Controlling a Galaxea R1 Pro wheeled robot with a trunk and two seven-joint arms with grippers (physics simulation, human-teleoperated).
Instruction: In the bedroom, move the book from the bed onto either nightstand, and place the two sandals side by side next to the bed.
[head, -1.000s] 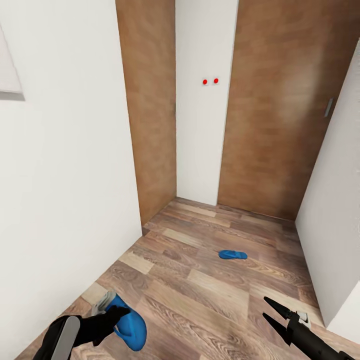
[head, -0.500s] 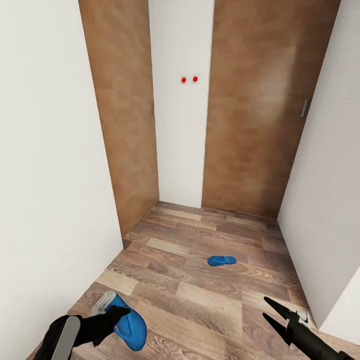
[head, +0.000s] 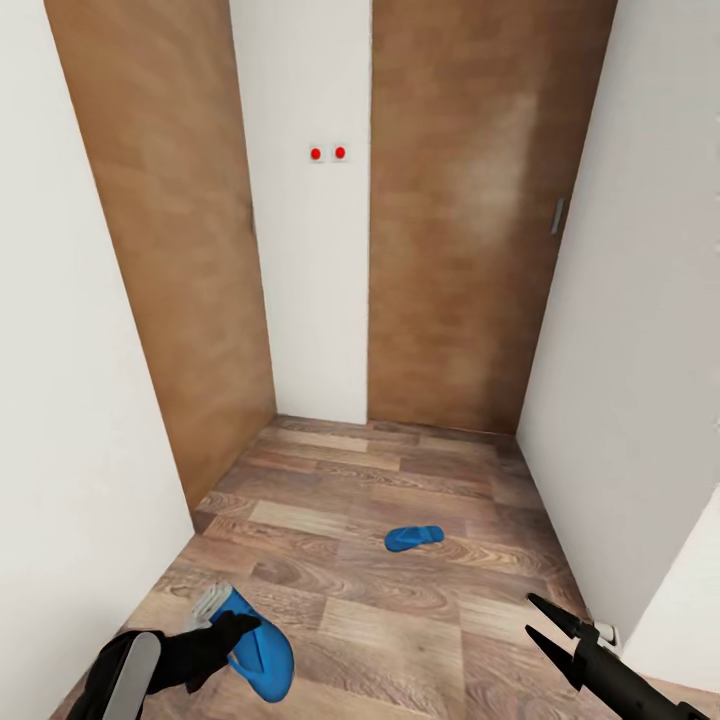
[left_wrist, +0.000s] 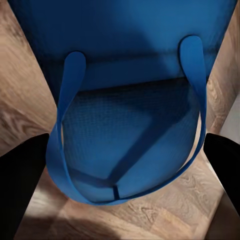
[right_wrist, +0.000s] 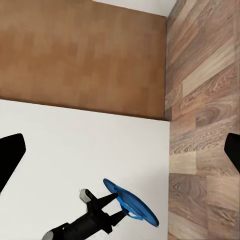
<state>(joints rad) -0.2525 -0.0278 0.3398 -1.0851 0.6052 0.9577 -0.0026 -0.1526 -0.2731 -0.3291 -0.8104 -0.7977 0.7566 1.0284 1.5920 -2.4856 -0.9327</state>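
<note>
- L gripper (head: 235, 630) at 7 o'clock in the head view was clamped on 1 sandal (head: 255, 655), held clear of the floor (head: 400, 610); the wrist cam showed its sole and straps (left_wrist: 125, 145) right up against the lens.
- R gripper (head: 545, 625) at 5 o'clock was spread wide w/ nothing in it.
- 2nd sandal (head: 413, 537) lay flat on the floor near 6 o'clock, ahead of the robot, well apart from both grippers.
- Bed, book & nightstand weren't in shot; this looked like a narrow hallway w/ 2 wood doors (head: 460, 220) at 12.
- Risk 1: the grip seemed to be across the sandal's straps, so a jolt while driving could probably shake it loose.
- Risk 2: walls (head: 620, 350) were close at 3 & 9; turning w/ arms out might clip one.
- Risk 3: thin flat sandal on the floor, so the R pick could well skid it away rather than lift it.
</note>
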